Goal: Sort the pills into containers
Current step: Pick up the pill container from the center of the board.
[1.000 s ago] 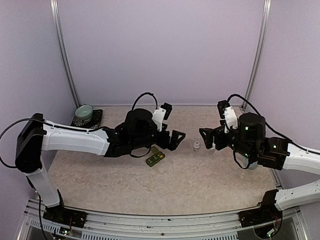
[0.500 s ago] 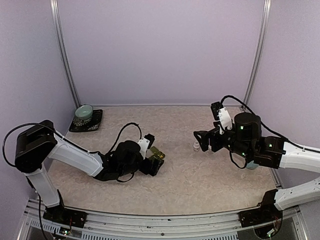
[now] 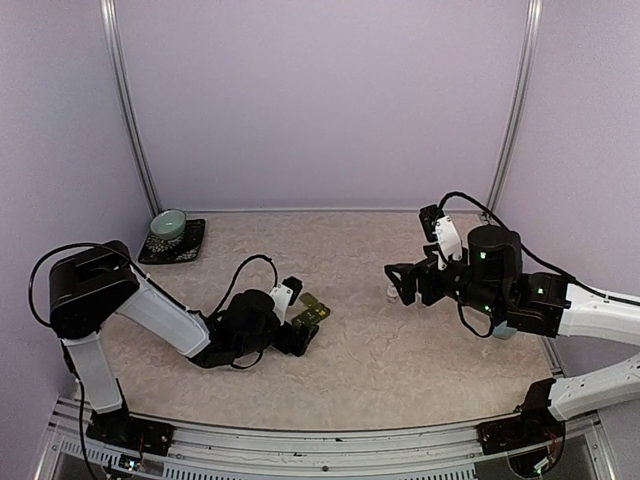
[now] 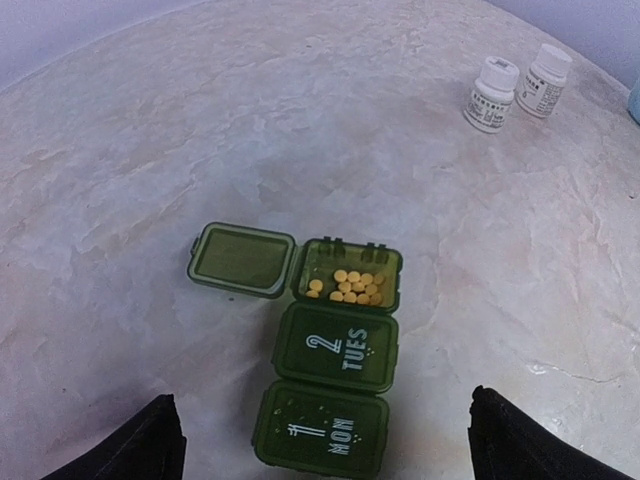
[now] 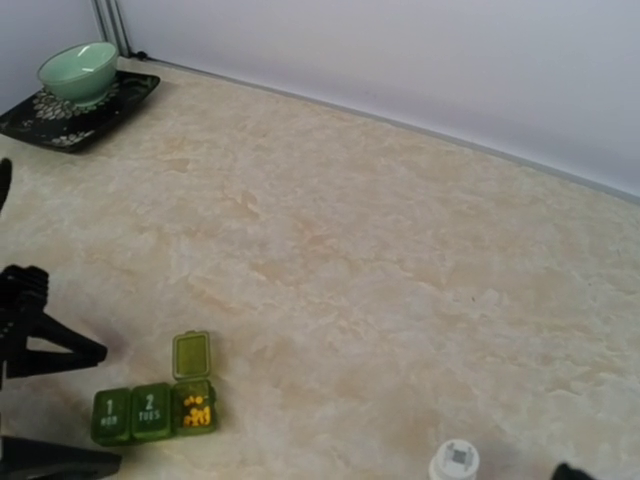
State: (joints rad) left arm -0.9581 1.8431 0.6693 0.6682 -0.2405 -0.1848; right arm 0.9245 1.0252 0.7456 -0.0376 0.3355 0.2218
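The left gripper (image 4: 322,400) is spread wide and holds nothing. The dark green three-compartment plastic pill container (image 4: 338,350) lies untouched on the beige marbled surface (image 4: 150,150), its near end between the fingers. The right gripper (image 3: 400,282) is fully open.

Top external: high, looking down and forward over the table (image 3: 400,360). Left wrist views the containers (image 4: 335,345) closely; right wrist sees them from farther off.

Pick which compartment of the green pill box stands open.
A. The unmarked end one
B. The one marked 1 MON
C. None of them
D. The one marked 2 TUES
A: the end compartment of the pill box has its lid flipped aside and yellow pills showing, while 1 MON and 2 TUES are shut.
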